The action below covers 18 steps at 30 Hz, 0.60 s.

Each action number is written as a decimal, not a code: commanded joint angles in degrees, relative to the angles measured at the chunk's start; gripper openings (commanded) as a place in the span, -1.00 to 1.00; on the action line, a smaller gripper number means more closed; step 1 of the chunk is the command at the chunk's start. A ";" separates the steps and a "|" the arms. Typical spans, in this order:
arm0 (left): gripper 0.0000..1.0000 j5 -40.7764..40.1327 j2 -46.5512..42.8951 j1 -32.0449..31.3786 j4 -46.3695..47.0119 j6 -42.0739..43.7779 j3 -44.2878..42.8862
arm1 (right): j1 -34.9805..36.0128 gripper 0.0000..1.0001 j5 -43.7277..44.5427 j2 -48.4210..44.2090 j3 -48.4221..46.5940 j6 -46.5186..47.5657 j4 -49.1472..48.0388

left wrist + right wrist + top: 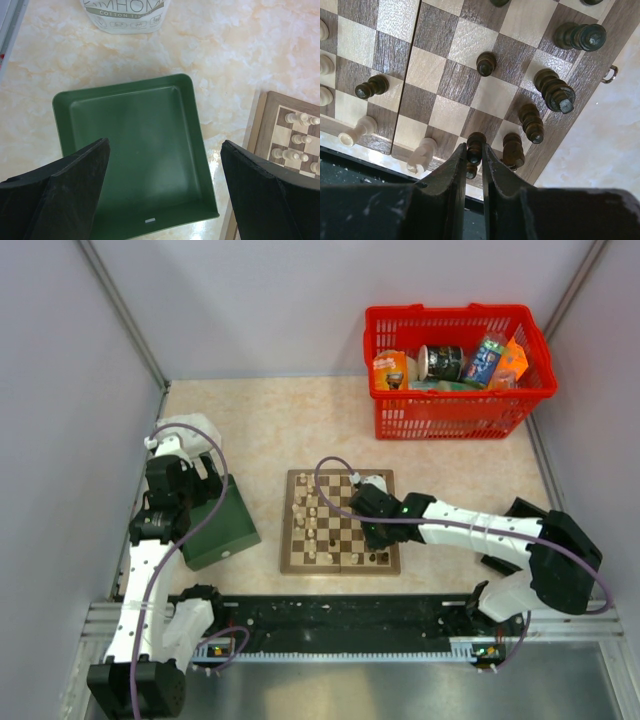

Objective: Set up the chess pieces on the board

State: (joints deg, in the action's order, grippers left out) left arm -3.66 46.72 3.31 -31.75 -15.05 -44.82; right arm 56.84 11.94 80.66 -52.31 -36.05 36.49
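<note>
Two pincers did different jobs: the right pincer (pixel 474 162) was clamped on a dark chess piece (pixel 476 142) by the board (pixel 340 568)'s five o'clock corner (seemingly to stand it on a square), while the left pincer (pixel 164 150) hung wide open, empty, over the green box (pixel 135 125) at nine o'clock.

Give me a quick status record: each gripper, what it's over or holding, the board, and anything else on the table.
board: checkered wooden chessboard; cream-white pieces mostly left, other dark pieces mostly right
left gripper: open, over the dark green square box, no pieces visible inside
right gripper: shut on a dark brown chess piece at the board's near edge, by its right corner
elsewhere: red plastic basket far right; white tissue pack beyond the box
</note>
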 commanded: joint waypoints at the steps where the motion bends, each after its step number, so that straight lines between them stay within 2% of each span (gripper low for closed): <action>1: 0.96 0.41 -0.31 0.03 0.46 -0.07 -0.01 | -0.41 -0.69 0.01 -0.24 0.02 -0.25 -2.03; 18: 0.96 0.50 -0.40 0.03 0.55 -0.07 -0.09 | -0.50 -0.67 0.36 2.39 0.37 -0.33 -3.09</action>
State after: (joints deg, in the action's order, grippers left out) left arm -3.66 46.72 3.31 -31.75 -15.05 -44.82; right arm 56.82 11.92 82.50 -52.12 -36.05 35.09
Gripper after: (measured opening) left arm 0.980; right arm 0.164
